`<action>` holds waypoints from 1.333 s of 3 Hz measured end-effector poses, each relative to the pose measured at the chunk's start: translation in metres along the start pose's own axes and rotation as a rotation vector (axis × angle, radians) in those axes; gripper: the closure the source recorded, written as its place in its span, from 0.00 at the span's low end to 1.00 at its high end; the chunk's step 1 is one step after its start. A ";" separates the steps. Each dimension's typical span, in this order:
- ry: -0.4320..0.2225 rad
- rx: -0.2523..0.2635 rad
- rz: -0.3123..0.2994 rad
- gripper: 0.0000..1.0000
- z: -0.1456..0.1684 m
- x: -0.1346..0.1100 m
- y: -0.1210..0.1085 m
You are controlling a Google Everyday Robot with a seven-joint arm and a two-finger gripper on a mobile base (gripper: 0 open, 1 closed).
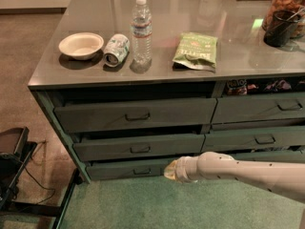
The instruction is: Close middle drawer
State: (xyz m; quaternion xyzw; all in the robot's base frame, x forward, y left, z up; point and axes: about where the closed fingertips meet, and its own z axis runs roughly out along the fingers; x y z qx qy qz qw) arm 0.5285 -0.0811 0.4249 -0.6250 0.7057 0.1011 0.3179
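While the middle drawer point(105, 149) stands slightly out, the claw point(170, 171) hovers low before the bottom drawer point(114, 170).
Whether it's apart or together, I cannot tell.

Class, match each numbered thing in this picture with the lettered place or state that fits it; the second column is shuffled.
1 white round bowl
2 green-and-white metal can
3 clear plastic water bottle
4 robot's gripper

A standing upright
B lower than the dark grey-green middle drawer front
C lying on its side
D leftmost on the grey countertop

Pairs: 1-D, 2-C, 3-A, 4-B
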 end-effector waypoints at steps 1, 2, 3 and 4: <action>0.000 0.000 0.000 0.34 0.000 0.000 0.000; 0.000 0.000 0.000 0.12 0.000 0.000 0.000; 0.000 -0.001 0.000 0.00 0.000 0.000 0.000; 0.000 -0.001 0.000 0.00 0.000 0.000 0.000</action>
